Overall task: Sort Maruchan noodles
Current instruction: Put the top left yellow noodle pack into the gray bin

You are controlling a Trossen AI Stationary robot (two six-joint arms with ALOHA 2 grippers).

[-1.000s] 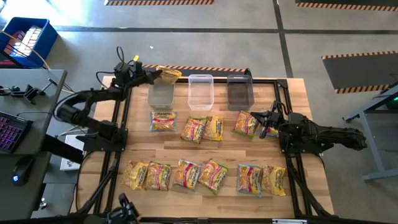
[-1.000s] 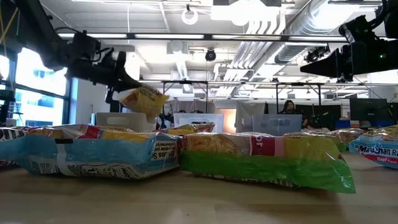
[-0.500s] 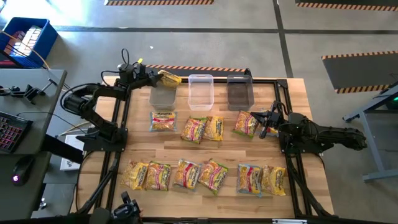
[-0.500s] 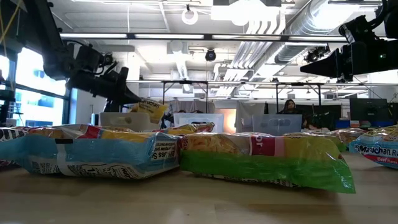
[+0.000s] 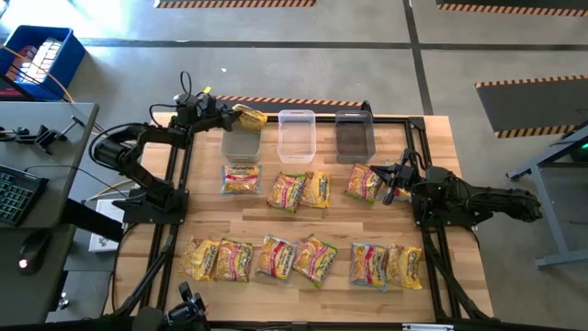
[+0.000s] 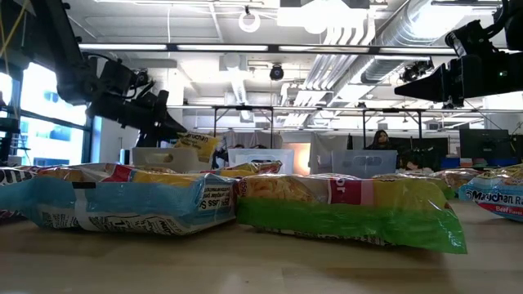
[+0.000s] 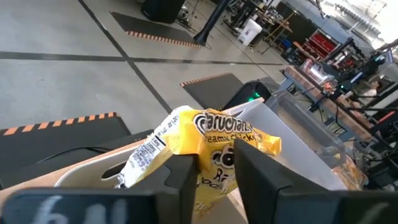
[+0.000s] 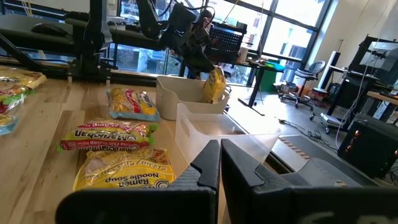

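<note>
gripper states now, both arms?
Left gripper: fingers around a yellow noodle packet above the leftmost bin; can't tell if gripped or released.
Right gripper: shut, empty, above the table.

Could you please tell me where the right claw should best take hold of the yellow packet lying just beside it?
Probably from straight above, pinching across the short width of the yellow crinkly plastic noodle packet. It lies flat, with another noodle packet right against it, and the shut right claw must open first.

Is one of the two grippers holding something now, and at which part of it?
The left gripper has a yellow noodle packet between its fingers, at the packet's upper edge, over the leftmost bin. The right gripper is shut and holds nothing.
</note>
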